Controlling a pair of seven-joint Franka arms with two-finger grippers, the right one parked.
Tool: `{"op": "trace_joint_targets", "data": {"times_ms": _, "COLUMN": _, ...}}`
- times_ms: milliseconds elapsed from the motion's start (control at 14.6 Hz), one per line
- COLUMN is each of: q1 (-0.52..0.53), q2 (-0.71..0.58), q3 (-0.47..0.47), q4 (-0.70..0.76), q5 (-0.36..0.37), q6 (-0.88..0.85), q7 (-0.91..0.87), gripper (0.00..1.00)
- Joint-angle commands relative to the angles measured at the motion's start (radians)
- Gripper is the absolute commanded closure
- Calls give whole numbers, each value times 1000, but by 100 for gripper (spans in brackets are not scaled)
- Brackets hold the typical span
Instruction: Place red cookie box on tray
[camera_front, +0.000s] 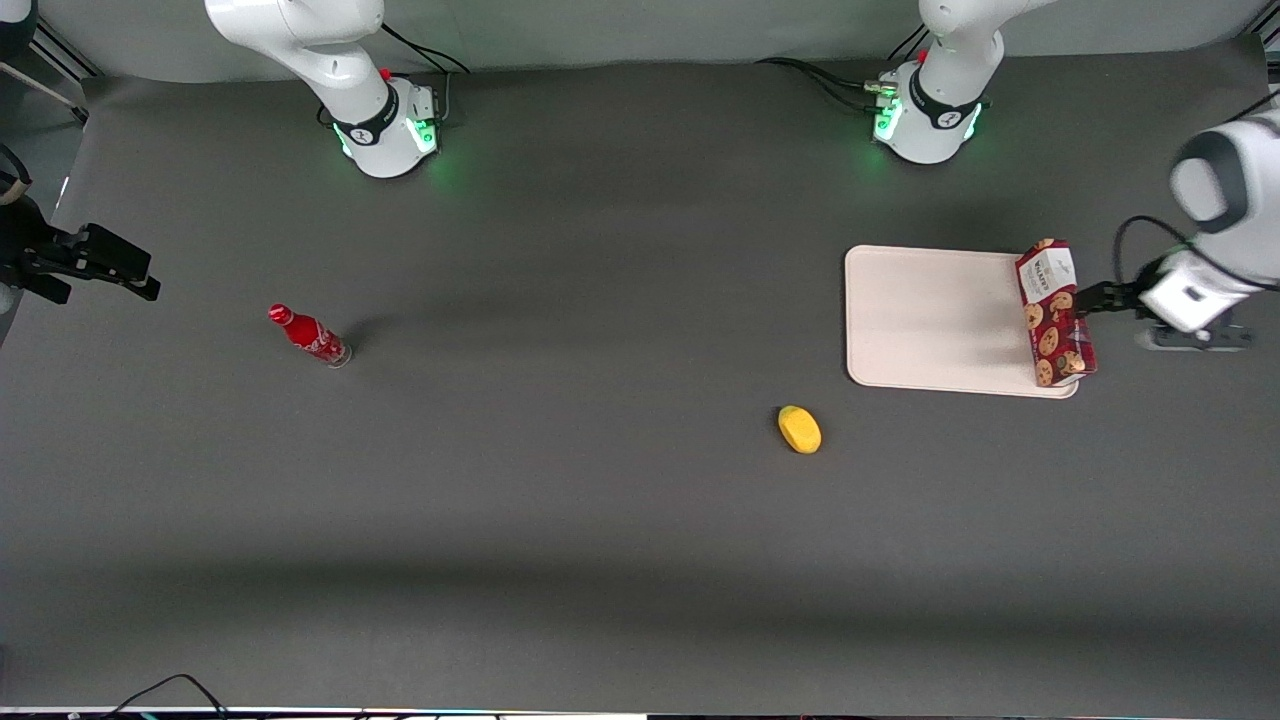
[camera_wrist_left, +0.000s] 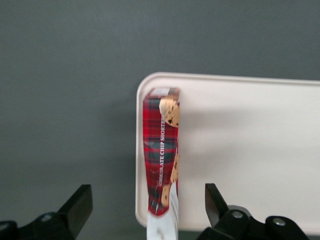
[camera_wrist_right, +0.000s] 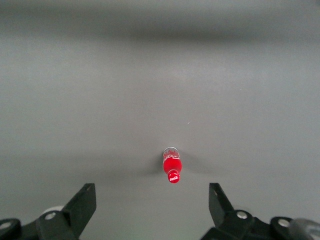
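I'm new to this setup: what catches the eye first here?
The red cookie box stands on its long edge on the tray, along the rim at the working arm's end, with the gripper open beside it. A small red bottle stands alone toward the parked arm's end.

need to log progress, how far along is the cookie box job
Mostly done: the long dark-red tartan cookie box stands on its narrow side on the pale cream rectangular tray, along the edge nearest the working arm. The left gripper is open, its fingers apart on either side of the box, not clamping it. Left: back the arm away.
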Motion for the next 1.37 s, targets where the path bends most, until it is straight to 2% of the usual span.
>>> {"op": "trace_joint_targets", "data": {"times_ms": 0, "q1": -54, "q2": 21, "q3": -13, "q4": 321, "q5": -1, "q6": -296, "q7": -14, "gripper": 0}}
{"op": "trace_joint_targets", "data": {"times_ms": 273, "q1": -61, "q2": 21, "q3": -82, "q4": 610, "q5": -7, "q6": -470, "q7": -19, "gripper": 0}}
{"op": "trace_joint_targets", "data": {"times_ms": 410, "q1": -85, "q2": 24, "q3": -126, "q4": 688, "q5": -45, "q6": -473, "q7": -41, "gripper": 0}}
{"op": "trace_joint_targets", "data": {"times_ms": 547, "q1": -133, "q2": 39, "q3": -136, "q4": 715, "q5": -47, "q6": -475, "q7": -119, "gripper": 0}}
{"op": "trace_joint_targets", "data": {"times_ms": 752, "q1": -220, "q2": 50, "q3": -126, "q4": 719, "q5": -49, "q6": -482, "q7": -138, "gripper": 0}}
{"op": "trace_joint_targets", "data": {"times_ms": 1025, "q1": -378, "q2": 84, "q3": -4, "q4": 733, "q5": -50, "q6": -521, "q7": -183, "gripper": 0}}
{"op": "trace_joint_targets", "data": {"times_ms": 1298, "q1": -417, "q2": 82, "q3": 33, "q4": 741, "q5": -50, "q6": -553, "q7": -186, "gripper": 0}}
